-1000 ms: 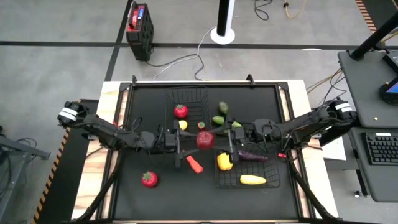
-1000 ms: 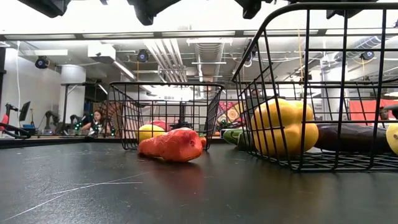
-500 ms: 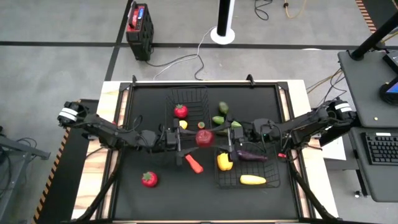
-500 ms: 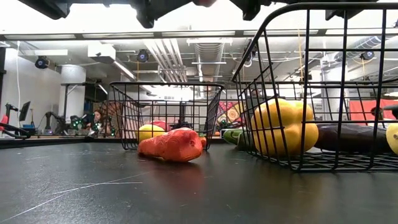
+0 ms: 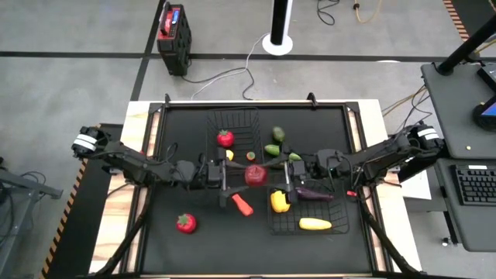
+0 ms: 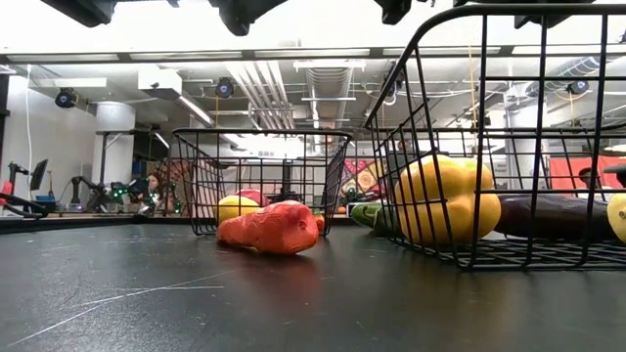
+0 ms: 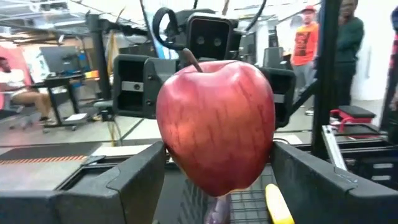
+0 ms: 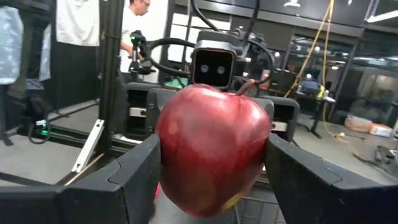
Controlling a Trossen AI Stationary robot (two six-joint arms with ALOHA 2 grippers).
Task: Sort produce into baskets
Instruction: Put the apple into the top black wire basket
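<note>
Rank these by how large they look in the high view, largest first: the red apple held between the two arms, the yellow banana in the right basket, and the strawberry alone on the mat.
1. Red apple
2. Yellow banana, long but slimmer
3. Strawberry

The apple is held above the table, nearer the camera, so its lead over the banana is unsure.

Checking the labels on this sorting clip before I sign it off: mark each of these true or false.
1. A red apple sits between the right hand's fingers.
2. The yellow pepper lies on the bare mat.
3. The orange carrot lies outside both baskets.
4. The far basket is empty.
1. True: the red apple sits between the fingers of the right hand.
2. False: the yellow pepper lies in the near basket, along with a purple eggplant.
3. True: the orange carrot lies on the mat.
4. False: the far basket holds a red piece and a yellow piece.
</note>
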